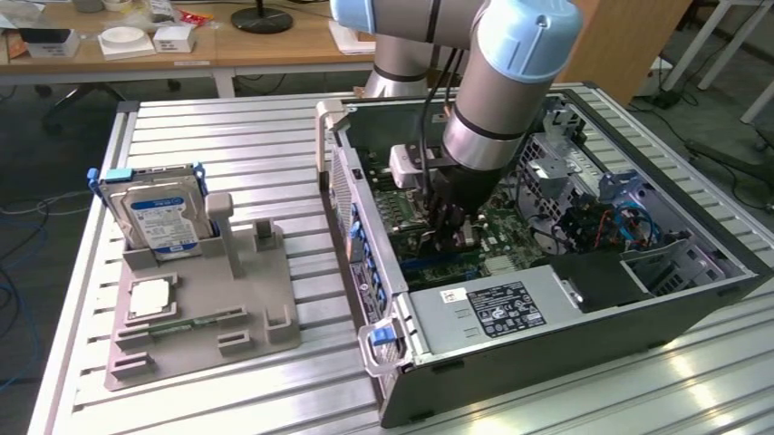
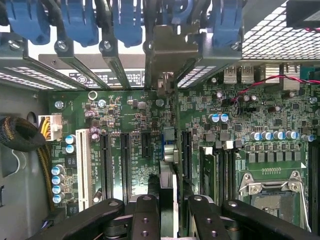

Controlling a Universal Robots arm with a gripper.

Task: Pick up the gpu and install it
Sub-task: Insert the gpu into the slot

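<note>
My gripper (image 1: 450, 237) reaches down into the open computer case (image 1: 545, 344), just above the green motherboard (image 1: 508, 254). In the wrist view the gpu (image 2: 168, 187) stands edge-on between my two black fingers (image 2: 145, 215), which are shut on it. Its pale metal bracket (image 2: 167, 50) sits among the rear slot openings under the blue latches (image 2: 125, 20). The card's lower edge lines up with a slot between the black expansion slots (image 2: 125, 165) and the memory slots (image 2: 210, 170). How deep it sits cannot be told.
On the grey fixture (image 1: 206, 317) at the exterior view's left stand a silver hard drive (image 1: 163, 217), a processor chip (image 1: 151, 297) and a green memory stick (image 1: 181, 324). The power supply (image 1: 508, 308), drive cage (image 1: 604, 217) and cables crowd the case. A yellow-black cable bundle (image 2: 20, 135) lies beside the board.
</note>
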